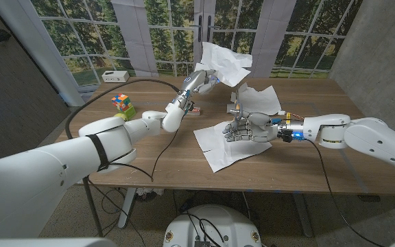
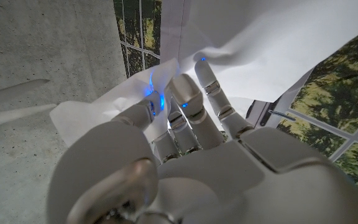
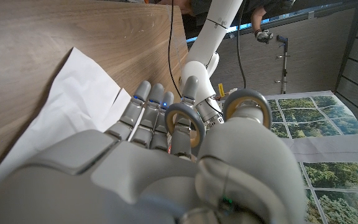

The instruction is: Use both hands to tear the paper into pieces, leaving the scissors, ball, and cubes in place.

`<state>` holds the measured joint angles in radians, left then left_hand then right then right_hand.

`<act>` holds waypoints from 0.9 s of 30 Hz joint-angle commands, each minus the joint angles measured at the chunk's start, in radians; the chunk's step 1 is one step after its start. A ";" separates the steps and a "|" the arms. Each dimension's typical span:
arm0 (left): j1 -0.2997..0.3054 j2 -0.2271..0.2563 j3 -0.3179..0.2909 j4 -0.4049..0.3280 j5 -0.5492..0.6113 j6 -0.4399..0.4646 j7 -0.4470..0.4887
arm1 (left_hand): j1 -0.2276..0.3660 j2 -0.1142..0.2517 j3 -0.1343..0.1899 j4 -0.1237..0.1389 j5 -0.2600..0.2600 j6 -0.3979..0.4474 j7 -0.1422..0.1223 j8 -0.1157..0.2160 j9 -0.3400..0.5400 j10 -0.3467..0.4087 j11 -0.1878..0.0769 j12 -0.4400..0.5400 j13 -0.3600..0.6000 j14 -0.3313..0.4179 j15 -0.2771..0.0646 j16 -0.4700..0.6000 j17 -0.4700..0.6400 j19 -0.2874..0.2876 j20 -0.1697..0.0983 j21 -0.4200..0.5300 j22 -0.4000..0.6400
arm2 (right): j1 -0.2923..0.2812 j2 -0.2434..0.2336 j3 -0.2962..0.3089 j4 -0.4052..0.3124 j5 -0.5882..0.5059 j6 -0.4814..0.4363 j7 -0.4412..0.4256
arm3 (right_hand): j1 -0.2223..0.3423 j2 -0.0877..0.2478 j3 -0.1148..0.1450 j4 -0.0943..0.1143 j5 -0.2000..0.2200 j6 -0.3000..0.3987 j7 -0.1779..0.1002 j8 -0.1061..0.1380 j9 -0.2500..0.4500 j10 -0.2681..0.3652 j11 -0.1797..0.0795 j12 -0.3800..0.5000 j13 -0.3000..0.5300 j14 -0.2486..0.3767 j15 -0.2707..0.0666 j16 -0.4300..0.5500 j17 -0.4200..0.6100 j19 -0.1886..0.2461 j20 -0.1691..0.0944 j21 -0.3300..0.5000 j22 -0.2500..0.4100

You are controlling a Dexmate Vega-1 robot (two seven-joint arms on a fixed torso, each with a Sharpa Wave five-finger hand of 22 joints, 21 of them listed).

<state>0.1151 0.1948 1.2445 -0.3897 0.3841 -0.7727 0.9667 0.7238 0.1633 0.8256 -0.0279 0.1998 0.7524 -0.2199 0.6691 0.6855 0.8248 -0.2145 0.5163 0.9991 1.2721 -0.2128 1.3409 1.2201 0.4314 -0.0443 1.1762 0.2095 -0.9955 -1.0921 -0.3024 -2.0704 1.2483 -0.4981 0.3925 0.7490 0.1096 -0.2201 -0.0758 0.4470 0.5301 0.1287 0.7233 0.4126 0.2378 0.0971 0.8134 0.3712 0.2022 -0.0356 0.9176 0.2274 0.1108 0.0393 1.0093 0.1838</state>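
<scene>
My left hand (image 1: 196, 82) is raised over the table's far middle and pinches a crumpled torn piece of white paper (image 1: 223, 62), which hangs in the air above it. In the left wrist view the fingers (image 2: 191, 106) close on that paper (image 2: 260, 43). My right hand (image 1: 251, 128) is held above the larger sheet (image 1: 218, 147) lying on the table, fingers in the handles of scissors. A separate creased piece of paper lies on the table behind the hand. The right wrist view shows the right hand (image 3: 166, 155) with the scissors' handles on its thumb and finger.
A multicoloured cube (image 1: 121, 102) stands at the table's left side, with a white box (image 1: 115, 75) at the far left edge. A small object (image 1: 193, 108) lies under my left wrist. A black cable (image 1: 160, 147) runs across the table's left front.
</scene>
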 commanded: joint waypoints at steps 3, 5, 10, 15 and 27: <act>-0.003 0.000 -0.003 0.003 -0.007 0.020 -0.008 | 0.006 0.008 0.003 -0.007 0.002 0.016 -0.002 0.003 -0.007 0.016 -0.003 -0.002 -0.002 0.013 0.002 0.009 0.006 -0.006 -0.142 0.005 0.001 | 0.000 0.003 -0.002 0.010 -0.001 0.005 0.010 | 0.002 0.003 -0.003 -0.006 -0.006 -0.029 0.040 -0.001 0.002 0.012 0.007 0.006 0.000 0.004 -0.005 0.003 0.003 0.003 0.005 -0.001 0.001; -0.003 -0.002 -0.005 0.004 -0.012 0.027 -0.009 | 0.006 0.009 0.004 -0.007 0.002 0.018 -0.002 0.002 -0.010 0.016 -0.003 -0.004 -0.005 0.010 0.002 0.007 0.004 -0.006 -0.141 0.005 0.000 | 0.001 0.004 -0.004 0.011 -0.002 0.004 0.008 | 0.003 0.001 -0.003 -0.007 -0.006 -0.028 0.040 -0.001 0.002 0.011 0.007 0.006 -0.001 0.003 -0.006 0.002 0.002 0.003 0.004 -0.001 0.002; -0.003 -0.003 -0.012 0.005 -0.029 0.038 -0.016 | 0.005 0.008 0.004 -0.009 0.002 0.021 -0.002 0.001 -0.014 0.019 -0.003 -0.003 -0.006 0.011 0.002 0.008 0.004 -0.007 -0.141 0.006 0.000 | -0.002 0.004 -0.004 0.012 0.002 0.002 0.006 | 0.002 0.002 -0.003 -0.006 -0.006 -0.027 0.039 -0.001 0.003 0.012 0.009 0.007 -0.001 0.005 -0.006 0.002 0.002 0.004 0.004 -0.002 0.002; -0.002 -0.004 -0.017 0.006 -0.042 0.045 -0.014 | 0.004 0.008 0.004 -0.010 0.002 0.024 -0.002 0.001 -0.016 0.021 -0.003 -0.004 -0.009 0.010 0.002 0.006 0.002 -0.007 -0.140 0.007 -0.001 | 0.004 0.006 -0.008 0.013 0.001 -0.003 0.006 | 0.001 0.001 -0.003 -0.006 -0.006 -0.026 0.039 -0.002 0.003 0.012 0.007 0.008 -0.001 0.005 -0.004 0.002 0.002 0.003 0.006 -0.003 0.002; -0.003 -0.003 -0.011 0.006 -0.047 0.046 -0.017 | 0.001 0.009 0.007 -0.012 0.001 0.028 -0.002 0.003 -0.020 0.025 -0.003 -0.005 -0.013 0.010 0.002 0.006 0.002 -0.007 -0.140 0.007 -0.002 | 0.026 0.004 -0.023 0.007 -0.023 -0.016 0.002 | 0.003 0.004 -0.001 -0.007 -0.007 -0.026 0.039 -0.004 0.004 0.012 0.008 0.009 -0.002 0.005 -0.002 0.002 0.001 0.004 0.006 -0.004 0.002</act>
<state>0.1141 0.1922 1.2302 -0.3845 0.3457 -0.7301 0.9545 0.7245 0.1637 0.8296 -0.0319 0.1996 0.7698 -0.2192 0.6689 0.6650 0.8388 -0.2181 0.5091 0.9854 1.2721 -0.2127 1.3430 1.2220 0.4283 -0.0412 1.1800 0.2057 -0.9882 -1.0864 -0.3125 -2.0584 1.2445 -0.5012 0.3997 0.7490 0.1096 -0.2202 -0.0757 0.4421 0.5301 0.1287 0.7233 0.4154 0.2378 0.0972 0.8180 0.3663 0.2036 -0.0336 0.9176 0.2276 0.1108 0.0393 1.0056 0.1837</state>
